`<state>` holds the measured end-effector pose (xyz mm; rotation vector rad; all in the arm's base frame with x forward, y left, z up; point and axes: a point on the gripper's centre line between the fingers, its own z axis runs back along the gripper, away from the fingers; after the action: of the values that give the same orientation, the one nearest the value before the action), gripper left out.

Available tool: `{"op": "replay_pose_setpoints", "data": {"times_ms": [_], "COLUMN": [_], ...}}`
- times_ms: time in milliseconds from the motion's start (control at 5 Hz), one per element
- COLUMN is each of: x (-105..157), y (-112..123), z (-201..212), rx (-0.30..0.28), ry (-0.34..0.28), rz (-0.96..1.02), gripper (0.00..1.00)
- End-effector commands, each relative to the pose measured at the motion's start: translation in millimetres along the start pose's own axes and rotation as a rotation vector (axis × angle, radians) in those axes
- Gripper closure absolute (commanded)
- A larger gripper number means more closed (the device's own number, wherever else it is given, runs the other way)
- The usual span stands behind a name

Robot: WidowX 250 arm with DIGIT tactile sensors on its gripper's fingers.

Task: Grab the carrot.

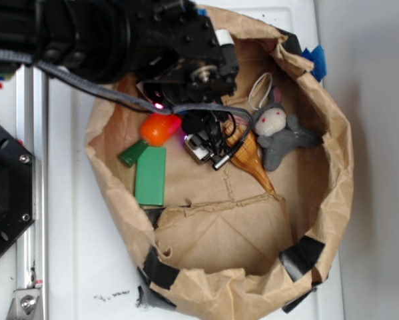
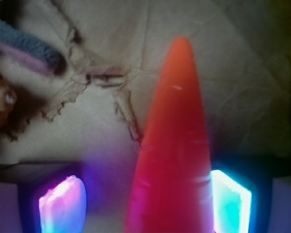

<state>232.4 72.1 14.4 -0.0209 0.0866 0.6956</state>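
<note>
Two glowing fingertips (image 2: 62, 204) flank the carrot (image 2: 177, 145) in our wrist view, jaws spread wide and gripping nothing. Its long axis runs straight ahead between them, hugging the right pad with a gap on the left. Our gripper (image 1: 186, 130) hangs in the paper bag (image 1: 332, 200); closing should catch it.

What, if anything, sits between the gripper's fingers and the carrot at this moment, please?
Nothing visible does. In the wrist view the carrot already lies between the two lit fingers, against the right one and with a bare gap of paper on the left. The seashell and green block lie off to the sides.
</note>
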Motion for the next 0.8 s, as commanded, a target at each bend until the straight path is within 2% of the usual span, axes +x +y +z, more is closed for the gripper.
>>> {"op": "replay_pose_setpoints", "data": {"times_ms": [0, 200, 400, 600], "x": [4.4, 7.1, 15.7, 20.8], "y": [8.9, 9.4, 8.9, 2.7], "z": [1.5, 6.1, 23.0, 63.6], "rx": [0.000, 0.001, 0.021, -0.027], "ry": [0.003, -0.020, -0.094, -0.164], "rz": [0.020, 0.017, -0.018, -0.118], "gripper": [0.00, 1.00, 1.00, 1.00]}}
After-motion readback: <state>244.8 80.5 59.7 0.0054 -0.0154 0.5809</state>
